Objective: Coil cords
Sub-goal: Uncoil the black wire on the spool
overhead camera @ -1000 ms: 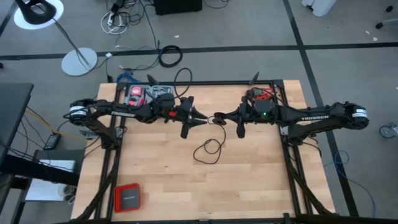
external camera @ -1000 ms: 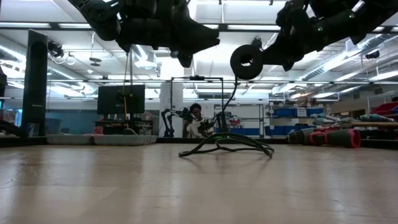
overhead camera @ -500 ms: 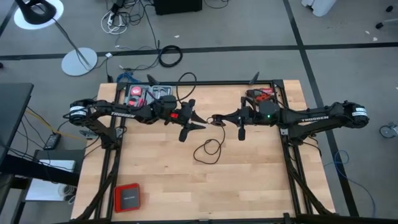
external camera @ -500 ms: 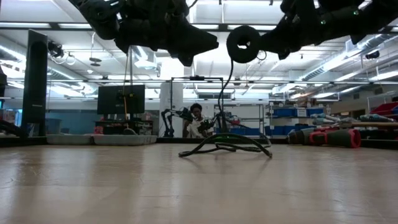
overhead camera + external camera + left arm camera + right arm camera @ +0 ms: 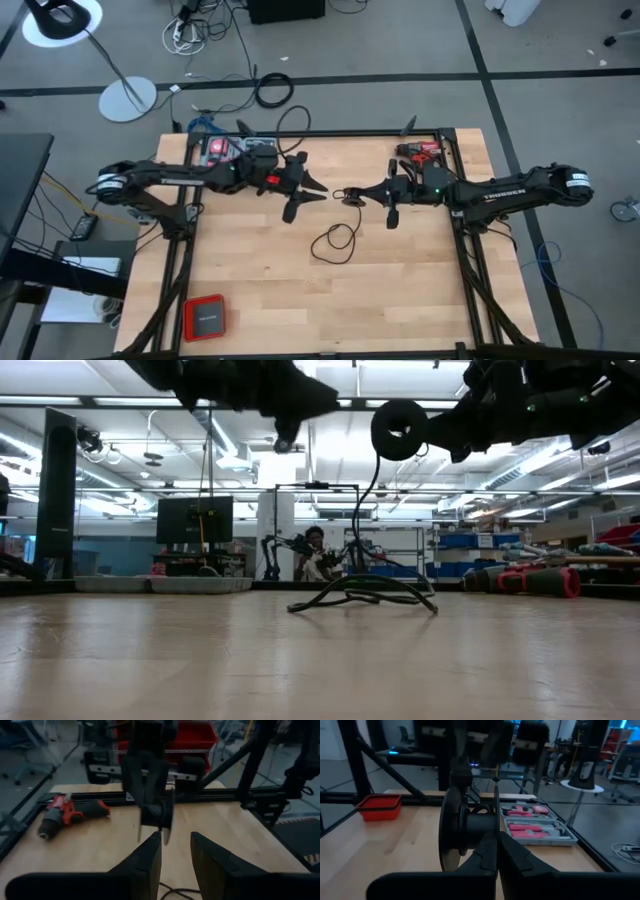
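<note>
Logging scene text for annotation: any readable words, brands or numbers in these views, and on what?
"TROSSEN": white lettering on the right arm, high view.
White lettering on the left arm: too blurred to read.
Mark on the red case at the table's near left corner: too small to read.
Low and wrist views: nothing readable.

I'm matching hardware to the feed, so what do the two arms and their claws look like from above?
Both arms are dark, slim and jointed. The right arm carries white TROSSEN lettering along its forearm and a small green light near the wrist; the left arm shows a red patch near its wrist and a pale ring at its base. The left claw and right claw each end in two dark tapered fingers.
</note>
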### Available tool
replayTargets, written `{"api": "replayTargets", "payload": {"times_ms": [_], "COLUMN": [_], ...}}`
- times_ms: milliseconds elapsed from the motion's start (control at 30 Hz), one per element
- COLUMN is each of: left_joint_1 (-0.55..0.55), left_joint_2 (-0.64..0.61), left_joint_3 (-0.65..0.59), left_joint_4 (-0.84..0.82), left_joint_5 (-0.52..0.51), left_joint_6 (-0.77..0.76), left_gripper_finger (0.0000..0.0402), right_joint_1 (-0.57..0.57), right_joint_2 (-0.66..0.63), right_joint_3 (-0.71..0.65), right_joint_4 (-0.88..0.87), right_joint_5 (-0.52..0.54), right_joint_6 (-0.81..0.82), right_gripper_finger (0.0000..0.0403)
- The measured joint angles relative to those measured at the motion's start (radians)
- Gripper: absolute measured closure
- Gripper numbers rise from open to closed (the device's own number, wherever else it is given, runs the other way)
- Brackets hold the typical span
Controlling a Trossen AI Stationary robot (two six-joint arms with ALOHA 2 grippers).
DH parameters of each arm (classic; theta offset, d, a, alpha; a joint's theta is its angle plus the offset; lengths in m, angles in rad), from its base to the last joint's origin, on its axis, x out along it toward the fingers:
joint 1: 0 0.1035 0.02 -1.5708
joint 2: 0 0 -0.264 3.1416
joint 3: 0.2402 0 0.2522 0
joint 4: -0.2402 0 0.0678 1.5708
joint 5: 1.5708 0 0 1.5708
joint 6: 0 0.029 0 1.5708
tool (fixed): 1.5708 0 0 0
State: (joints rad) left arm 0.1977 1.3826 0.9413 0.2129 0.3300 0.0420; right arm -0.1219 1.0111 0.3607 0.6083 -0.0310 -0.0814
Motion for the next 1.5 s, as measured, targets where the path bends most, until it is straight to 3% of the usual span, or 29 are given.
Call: {"api": "replayTargets", "payload": {"times_ms": [333, 500, 633, 833, 967, 1167, 1500], "left_joint_1": [-0.018, -0.037, -0.062, -0.068, -0.034, 0.034, 0.037], "left_joint_2": [-0.278, -0.357, -0.386, -0.394, -0.377, -0.325, -0.128], "left_joint_3": [0.050, -0.004, -0.100, -0.296, -0.377, -0.389, -0.385], "left_joint_4": [-0.371, -0.397, -0.290, 0.132, 0.381, 0.449, 0.574], "left_joint_5": [-0.108, -0.131, -0.127, -0.120, -0.211, -0.258, -0.172], "left_joint_6": [0.060, 0.058, 0.043, 0.034, 0.098, 0.071, 0.044], "left_gripper_finger": [0.0296, 0.0296, 0.0296, 0.0296, 0.0296, 0.0296, 0.0296], "right_joint_1": [-0.049, -0.052, -0.066, -0.088, -0.102, -0.131, -0.098], "right_joint_2": [0.000, 0.000, 0.001, 0.000, 0.001, 0.001, 0.001], "right_joint_3": [0.000, -0.045, -0.103, -0.148, -0.148, -0.148, -0.148], "right_joint_4": [-0.056, 0.004, 0.101, 0.229, 0.253, 0.303, 0.364], "right_joint_5": [-0.160, -0.189, -0.190, -0.213, -0.193, -0.129, -0.059], "right_joint_6": [-0.011, -0.018, 0.009, 0.055, 0.056, 0.118, 0.096], "right_gripper_finger": [0.0403, 0.0403, 0.0403, 0.0403, 0.0403, 0.0403, 0.0403]}}
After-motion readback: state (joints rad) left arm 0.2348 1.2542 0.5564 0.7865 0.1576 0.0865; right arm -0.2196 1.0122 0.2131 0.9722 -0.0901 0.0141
